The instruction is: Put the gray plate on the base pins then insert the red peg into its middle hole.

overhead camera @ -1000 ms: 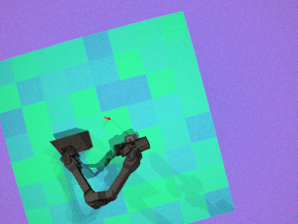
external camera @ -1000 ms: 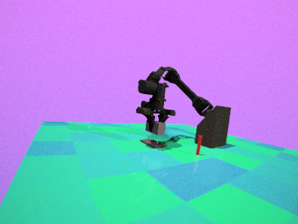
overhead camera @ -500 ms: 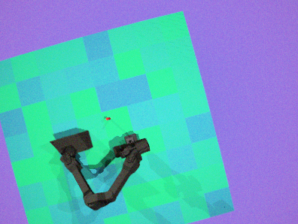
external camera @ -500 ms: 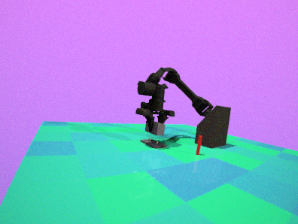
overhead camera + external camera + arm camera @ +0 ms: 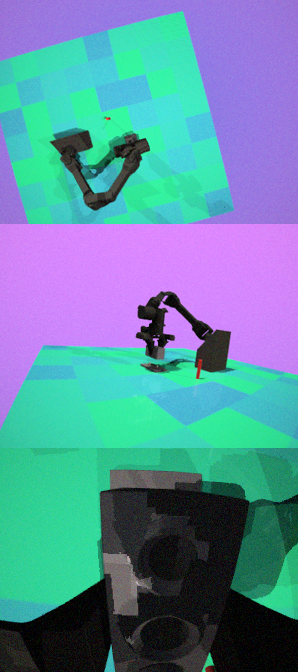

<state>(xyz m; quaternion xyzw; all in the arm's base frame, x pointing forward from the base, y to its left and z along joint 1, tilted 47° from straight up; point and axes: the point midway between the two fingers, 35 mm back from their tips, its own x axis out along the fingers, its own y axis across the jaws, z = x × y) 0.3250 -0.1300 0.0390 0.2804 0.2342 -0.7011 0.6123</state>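
Observation:
My gripper (image 5: 156, 346) (image 5: 157, 580) is shut on the gray plate (image 5: 155, 352) (image 5: 125, 590), with a finger on either side of it. The plate hangs a little above the dark base (image 5: 159, 370), not touching it. Small pins stick up from the base. In the wrist view the plate's round holes face the camera, and the base (image 5: 145, 479) shows beyond its far edge, mostly hidden. In the top view the arm hides plate and base. The red peg (image 5: 107, 118) (image 5: 199, 369) stands upright away from the base; a bit of it shows at the wrist view's bottom edge.
The arm's dark pedestal (image 5: 73, 142) (image 5: 217, 352) stands behind the peg in the exterior view. The floor is a patchwork of green and blue squares (image 5: 163, 83) (image 5: 124, 416). The arm's shadows fall across it.

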